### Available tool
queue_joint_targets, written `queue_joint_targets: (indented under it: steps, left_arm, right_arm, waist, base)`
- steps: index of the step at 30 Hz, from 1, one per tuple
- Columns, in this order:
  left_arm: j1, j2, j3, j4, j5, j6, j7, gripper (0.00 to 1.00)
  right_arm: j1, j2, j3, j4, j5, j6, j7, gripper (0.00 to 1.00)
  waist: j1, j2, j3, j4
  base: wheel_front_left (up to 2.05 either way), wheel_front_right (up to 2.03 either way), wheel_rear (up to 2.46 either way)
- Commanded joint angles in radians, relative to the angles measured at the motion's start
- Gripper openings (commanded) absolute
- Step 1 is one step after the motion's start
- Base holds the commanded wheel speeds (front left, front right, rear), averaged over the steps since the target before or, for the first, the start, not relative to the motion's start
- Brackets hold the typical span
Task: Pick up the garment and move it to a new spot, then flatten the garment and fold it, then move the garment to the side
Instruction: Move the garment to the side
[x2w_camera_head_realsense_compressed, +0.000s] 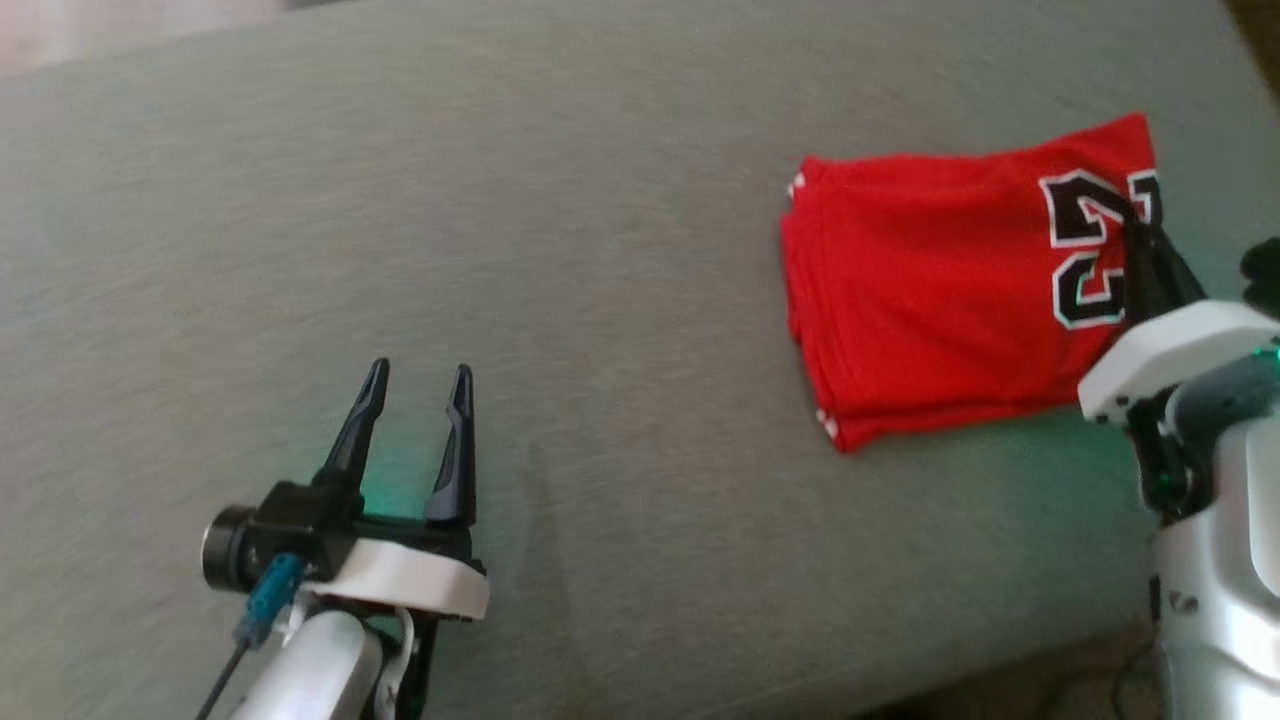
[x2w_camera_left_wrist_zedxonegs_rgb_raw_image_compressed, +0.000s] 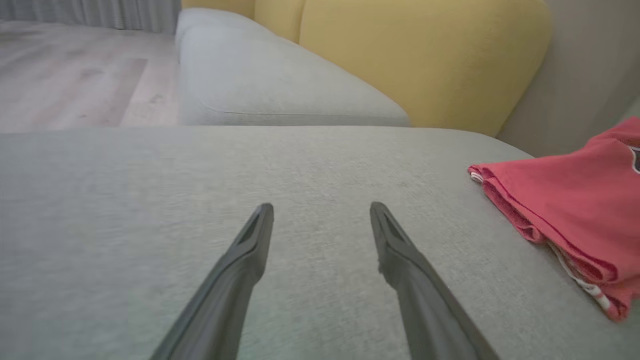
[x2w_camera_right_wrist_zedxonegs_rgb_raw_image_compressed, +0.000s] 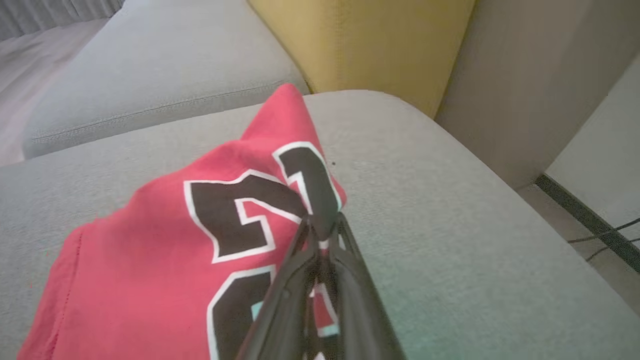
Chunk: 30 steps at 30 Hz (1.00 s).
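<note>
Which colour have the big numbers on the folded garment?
Black with white outline, on the folded red mesh garment; the right wrist view shows them best.

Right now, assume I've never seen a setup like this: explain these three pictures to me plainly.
This is a two-armed robot working over a grey cushion. One picture looks down from a camera on its head; the other two come from cameras on its wrists, looking along each arm's two dark fingers. The left gripper is open and holds nothing, hovering over bare cushion. A folded red jersey with black-and-white numerals lies on the robot's right side. The right gripper is shut on the jersey's edge, by the numerals. Behind stand a yellow backrest and another grey seat.
</note>
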Motion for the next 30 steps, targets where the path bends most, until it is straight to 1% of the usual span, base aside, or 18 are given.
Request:
queue_joint_targets:
  steps: [1,4,7,11,15,20,25,26,28,29,30]
  left_arm:
    - [-0.038,0.028,0.024,-0.042,0.016,0.007,0.011,1.00]
    - [-0.052,0.049,0.024,-0.063,0.025,0.011,0.033,1.00]
    - [-0.061,0.062,0.025,-0.081,0.031,0.015,0.048,1.00]
    - [-0.063,0.067,0.022,-0.099,0.034,0.018,0.057,1.00]
    - [-0.063,0.067,0.020,-0.115,0.036,0.028,0.062,1.00]
    - [-0.069,0.079,0.030,-0.133,0.038,0.038,0.063,1.00]
    - [-0.074,0.089,0.036,-0.154,0.042,0.049,0.068,1.00]
    - [-0.074,0.092,0.037,-0.163,0.043,0.053,0.071,1.00]
    - [-0.074,0.095,0.038,-0.168,0.042,0.054,0.073,1.00]
    - [-0.073,0.096,0.038,-0.171,0.042,0.056,0.073,1.00]
    - [-0.072,0.097,0.038,-0.173,0.043,0.057,0.074,1.00]
  right_arm:
    - [-0.055,0.005,0.016,-0.021,0.010,0.007,-0.024,0.00]
    - [-0.090,0.016,0.026,0.011,0.015,0.007,-0.054,0.00]
    - [-0.134,0.023,0.034,0.052,0.015,0.007,-0.079,0.00]
    - [-0.185,0.027,0.039,0.095,0.013,0.007,-0.096,0.00]
    - [-0.266,0.016,0.035,0.154,0.008,0.007,-0.102,0.00]
    - [-0.392,-0.030,0.002,0.232,0.001,0.007,-0.089,0.00]
    - [-0.491,-0.095,-0.106,0.310,-0.027,0.007,-0.094,0.00]
    - [-0.516,-0.126,-0.150,0.343,-0.041,0.007,-0.100,0.00]
    - [-0.526,-0.166,-0.159,0.376,-0.078,0.007,-0.103,0.00]
    - [-0.530,-0.181,-0.180,0.388,-0.098,0.007,-0.118,0.00]
    - [-0.534,-0.187,-0.197,0.400,-0.119,0.007,-0.135,0.46]
  waist:
    - [-0.0002,0.0000,0.104,-0.145]
    - [-0.0002,0.0000,0.130,-0.185]
    - [-0.0002,0.0000,0.143,-0.198]
    - [-0.0002,0.0000,0.150,-0.190]
    - [-0.0002,0.0000,0.159,-0.160]
    - [-0.0002,0.0000,0.178,-0.115]
    - [-0.0002,0.0000,0.198,-0.063]
    - [-0.0002,0.0000,0.207,-0.044]
    - [-0.0002,0.0000,0.213,-0.030]
    - [-0.0002,0.0000,0.216,-0.024]
    - [-0.0002,0.0000,0.217,-0.020]
  base:
    - [0.00,0.00,0.00]
    - [0.00,0.00,0.00]
    - [0.00,0.00,0.00]
    - [0.00,0.00,0.00]
    - [0.00,0.00,0.00]
    - [0.00,0.00,0.00]
    - [0.00,0.00,0.00]
    - [0.00,0.00,0.00]
    - [0.00,0.00,0.00]
    - [0.00,0.00,0.00]
    - [0.00,0.00,0.00]
